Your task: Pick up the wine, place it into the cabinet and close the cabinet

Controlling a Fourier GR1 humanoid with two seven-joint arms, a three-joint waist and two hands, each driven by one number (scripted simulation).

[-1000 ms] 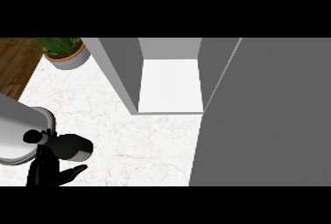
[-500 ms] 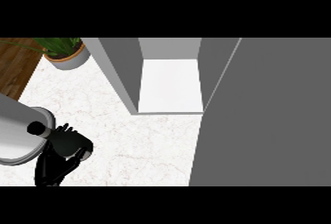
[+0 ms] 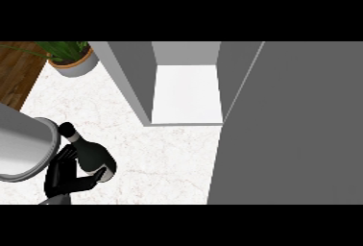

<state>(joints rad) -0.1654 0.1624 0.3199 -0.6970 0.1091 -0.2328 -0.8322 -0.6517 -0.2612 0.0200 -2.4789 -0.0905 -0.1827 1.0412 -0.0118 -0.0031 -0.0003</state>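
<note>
Since half a second ago the dark glass wine bottle [image 3: 90, 154] has moved a little to the right with the curled black left hand [image 3: 65, 178], its neck tipping more upward, and now its rounded shoulders and narrow neck stand clear above the fingers.

In the head view the bottle is near-black with a slight green sheen, its neck tilted toward the upper left and ending in a dark round cap. It sits low on the left, over the white marbled counter [image 3: 170, 153], with its base hidden behind the thumb.

Just beside the bottle's neck, at the left edge, lies a grey rounded object. A potted green plant in a pale round pot [image 3: 71, 57] stands well apart at the upper left, next to a strip of brown wood flooring [image 3: 18, 72]. The open grey cabinet [image 3: 186, 91], white inside, is up and to the right, and its large grey door [image 3: 291, 129] fills the right side.

The left hand comes up from the lower edge, fingers behind the bottle and thumb wrapped across its lower body, gripping it. The right hand does not show.
</note>
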